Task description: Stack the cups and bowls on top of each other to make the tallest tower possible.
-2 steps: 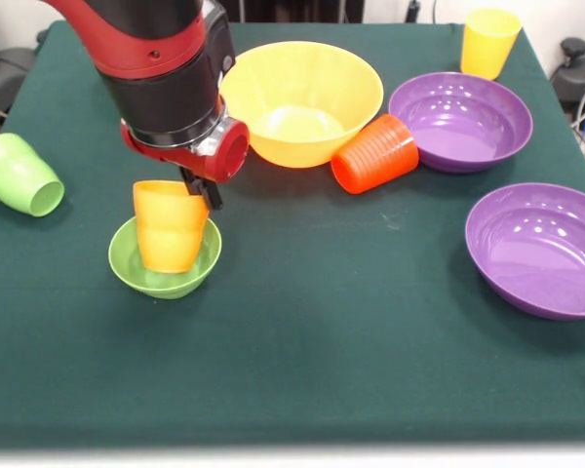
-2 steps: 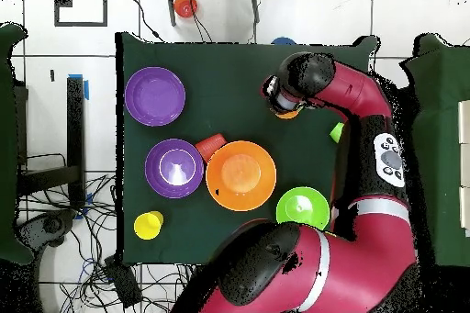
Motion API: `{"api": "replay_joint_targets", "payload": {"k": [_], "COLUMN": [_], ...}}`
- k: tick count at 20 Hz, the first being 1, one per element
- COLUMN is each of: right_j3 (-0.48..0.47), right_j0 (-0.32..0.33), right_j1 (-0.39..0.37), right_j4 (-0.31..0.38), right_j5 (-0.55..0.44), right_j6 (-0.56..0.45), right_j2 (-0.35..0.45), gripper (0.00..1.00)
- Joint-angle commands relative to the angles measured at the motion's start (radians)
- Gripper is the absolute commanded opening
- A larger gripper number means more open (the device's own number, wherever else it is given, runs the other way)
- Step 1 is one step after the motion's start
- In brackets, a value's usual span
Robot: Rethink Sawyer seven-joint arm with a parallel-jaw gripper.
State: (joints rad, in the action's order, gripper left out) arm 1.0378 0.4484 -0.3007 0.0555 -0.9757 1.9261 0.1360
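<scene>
My gripper (image 1: 199, 189) is shut on the far rim of an orange cup (image 1: 168, 226). That cup stands upright, slightly tilted, inside the small light-green bowl (image 1: 166, 261) at the front left. From overhead the gripper (image 2: 286, 106) covers most of the orange cup (image 2: 290, 114). A light-green cup (image 1: 19, 174) lies on its side at the left edge. A red cup (image 1: 375, 153) lies on its side against the big orange-yellow bowl (image 1: 300, 97). One yellow cup (image 1: 488, 41) stands at the far right. Two purple bowls (image 1: 460, 120) (image 1: 538, 249) sit open on the right.
The overhead view shows a medium light-green bowl (image 2: 303, 207) beside the orange-yellow bowl (image 2: 240, 175), hidden behind the arm in the front view. The dark green cloth (image 1: 322, 341) covers the table. Cables lie on the floor beyond the table's edge.
</scene>
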Motion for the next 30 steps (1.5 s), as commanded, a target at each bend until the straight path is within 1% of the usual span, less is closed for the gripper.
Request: {"api": "replay_joint_targets", "payload": {"k": [1, 4, 5, 8, 10, 11, 14, 15, 20, 22, 23, 24, 25, 26, 27, 28, 30], "right_j3": [0.033, 0.038, 0.039, 0.025, 0.025, 0.026, 0.051, 0.064, 0.059, 0.051, 0.072, 0.063, 0.108, 0.129, 0.172, 0.180, 0.231], "right_j0": [-0.009, -0.014, -0.015, -0.017, -0.014, -0.009, -0.002, 0.000, -0.007, -0.016, -0.022, -0.028, -0.036, -0.041, -0.044, -0.046, -0.045], "right_j1": [0.001, -0.007, -0.009, -0.002, 0.000, 0.000, -0.013, -0.023, -0.043, -0.048, -0.065, -0.068, -0.104, -0.126, -0.151, -0.158, -0.173], "right_j4": [0.083, 0.103, 0.111, 0.118, 0.124, 0.128, 0.129, 0.127, 0.128, 0.129, 0.126, 0.125, 0.121, 0.118, 0.113, 0.110, 0.111], "right_j5": [0.002, 0.018, 0.023, 0.021, 0.045, 0.061, 0.067, 0.061, 0.023, 0.010, 0.015, 0.000, 0.003, 0.000, 0.012, 0.009, 0.051], "right_j6": [-0.141, -0.154, -0.161, -0.162, -0.163, -0.172, -0.166, -0.162, -0.138, -0.118, -0.090, -0.075, -0.043, -0.031, -0.017, -0.011, -0.003], "right_j2": [0.049, 0.044, 0.042, 0.047, 0.054, 0.064, 0.071, 0.071, 0.060, 0.050, 0.038, 0.030, 0.013, 0.006, -0.001, -0.004, -0.004], "gripper": [0.00, 0.00, 1.00, 1.00, 1.00, 1.00, 1.00, 1.00, 1.00, 1.00, 1.00, 1.00, 1.00, 1.00, 1.00, 1.00, 1.00]}}
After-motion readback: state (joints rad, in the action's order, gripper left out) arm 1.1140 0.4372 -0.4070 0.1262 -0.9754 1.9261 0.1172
